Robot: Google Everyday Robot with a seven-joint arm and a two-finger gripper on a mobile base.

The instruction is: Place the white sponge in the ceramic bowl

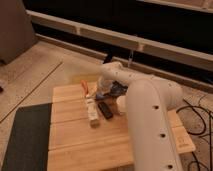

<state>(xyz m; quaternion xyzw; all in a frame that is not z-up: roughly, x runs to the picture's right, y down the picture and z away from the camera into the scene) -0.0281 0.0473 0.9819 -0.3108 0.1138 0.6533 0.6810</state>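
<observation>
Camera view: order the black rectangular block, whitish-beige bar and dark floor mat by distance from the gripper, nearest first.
The gripper hangs over the wooden table's far side.
1. Black rectangular block and whitish-beige bar, just in front: too close to call.
2. Dark floor mat, far left.

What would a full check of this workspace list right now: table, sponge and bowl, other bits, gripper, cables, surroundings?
Surface: wooden table, pale slats.
Job's things: ceramic bowl, dark, at the back of the table, largely hidden by the arm; white sponge, seemingly the pale bluish bit at the gripper, whether held cannot be told.
Clutter: beige bar, black block, white cup, orange item.
Grippers: gripper, low over the table's back part, just left of the bowl.
Cables: black cables on the floor, right.
Surroundings: dark mat, speckled floor, long ledge behind.
</observation>
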